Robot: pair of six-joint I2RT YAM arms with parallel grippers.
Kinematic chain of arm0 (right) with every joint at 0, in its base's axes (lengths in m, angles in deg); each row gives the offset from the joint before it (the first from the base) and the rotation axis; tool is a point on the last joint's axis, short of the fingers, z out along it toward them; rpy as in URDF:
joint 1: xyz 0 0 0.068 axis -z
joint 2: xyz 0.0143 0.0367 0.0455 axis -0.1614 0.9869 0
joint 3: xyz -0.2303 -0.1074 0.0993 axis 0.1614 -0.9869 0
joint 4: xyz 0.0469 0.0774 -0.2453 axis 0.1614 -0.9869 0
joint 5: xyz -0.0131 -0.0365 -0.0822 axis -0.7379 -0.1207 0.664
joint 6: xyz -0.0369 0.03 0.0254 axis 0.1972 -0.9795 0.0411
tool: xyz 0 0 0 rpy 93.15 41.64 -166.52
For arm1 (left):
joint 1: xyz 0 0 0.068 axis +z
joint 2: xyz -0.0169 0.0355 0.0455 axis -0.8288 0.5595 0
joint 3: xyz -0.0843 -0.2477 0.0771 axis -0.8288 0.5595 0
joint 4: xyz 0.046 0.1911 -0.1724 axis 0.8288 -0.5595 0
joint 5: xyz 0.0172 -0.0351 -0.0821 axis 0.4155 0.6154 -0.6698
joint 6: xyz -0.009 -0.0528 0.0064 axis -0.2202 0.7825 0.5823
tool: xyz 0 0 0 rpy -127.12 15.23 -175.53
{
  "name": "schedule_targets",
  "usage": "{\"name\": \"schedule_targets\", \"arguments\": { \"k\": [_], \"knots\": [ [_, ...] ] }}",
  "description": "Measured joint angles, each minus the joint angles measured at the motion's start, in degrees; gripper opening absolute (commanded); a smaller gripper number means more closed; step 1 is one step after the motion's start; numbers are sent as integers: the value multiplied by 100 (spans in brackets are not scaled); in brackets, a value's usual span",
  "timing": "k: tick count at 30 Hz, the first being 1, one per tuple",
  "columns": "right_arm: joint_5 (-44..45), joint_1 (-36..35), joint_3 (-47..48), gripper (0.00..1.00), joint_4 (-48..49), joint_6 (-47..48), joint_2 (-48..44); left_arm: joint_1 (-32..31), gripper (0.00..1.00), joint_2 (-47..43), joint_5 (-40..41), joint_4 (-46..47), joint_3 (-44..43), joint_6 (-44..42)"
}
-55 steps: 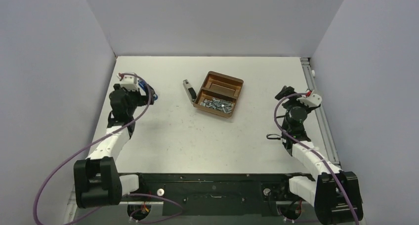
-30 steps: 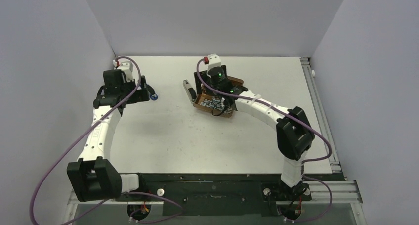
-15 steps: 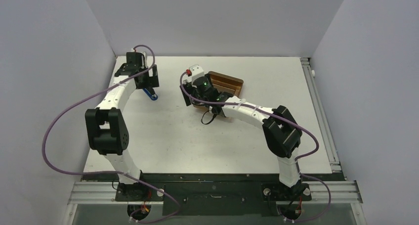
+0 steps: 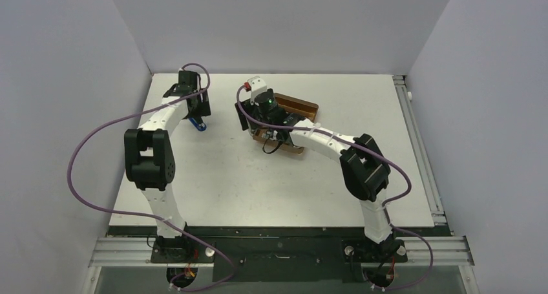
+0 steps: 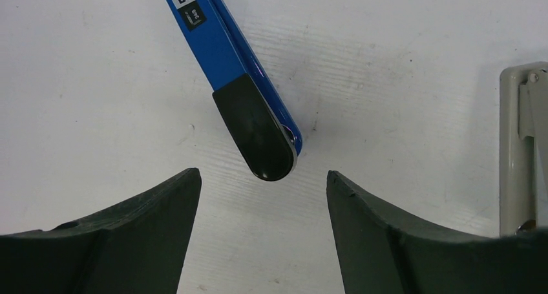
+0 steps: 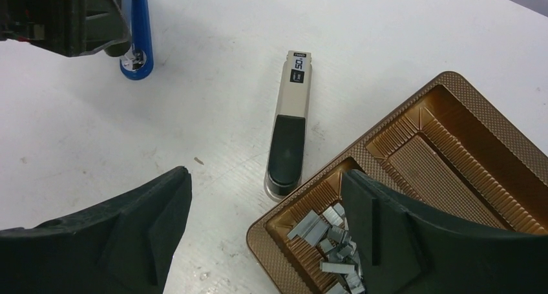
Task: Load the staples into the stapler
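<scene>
White desk (image 6: 213, 48), lightly scuffed, enclosed by pale walls. Blue stapler (image 5: 223, 55) with black end cap, flat on the far-left part of the desk, closed, lying diagonally in the left wrist view. Left jaws: parted, set above the desk on either side of the blue stapler's black end, clear of it on both sides, gripping nothing. Beige stapler (image 6: 291, 132) with black end cap and a small dark label near the other end, flat on the desk, closed, well apart from the blue one and just beside the left edge of the tray; contact with the tray not discernible. Brown ribbed plastic tray (image 6: 446, 171), two compartments, near the middle of the far half of the desk. Staples (image 6: 326, 242): loose pile of short silver-grey strips in the tray compartment nearest the beige stapler's black end, lying at mixed angles, partly hidden behind one dark finger in the right wrist view. Other compartment: a raised ribbed panel only. Right jaws: spread wide, hovering above the tray's left side and the beige stapler, touching neither, holding nothing.
</scene>
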Motion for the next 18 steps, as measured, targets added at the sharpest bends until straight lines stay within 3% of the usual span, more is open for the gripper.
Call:
{"name": "schedule_targets", "arguments": {
  "k": [15, 18],
  "knots": [
    [-442, 326, 748, 85, -90, -83, 870, -2, 57, 304, 533, 570, 87, 186],
    [-461, 326, 1054, 85, -151, -83, 973, -2, 47, 389, 575, 610, 116, 192]
  ]
}}
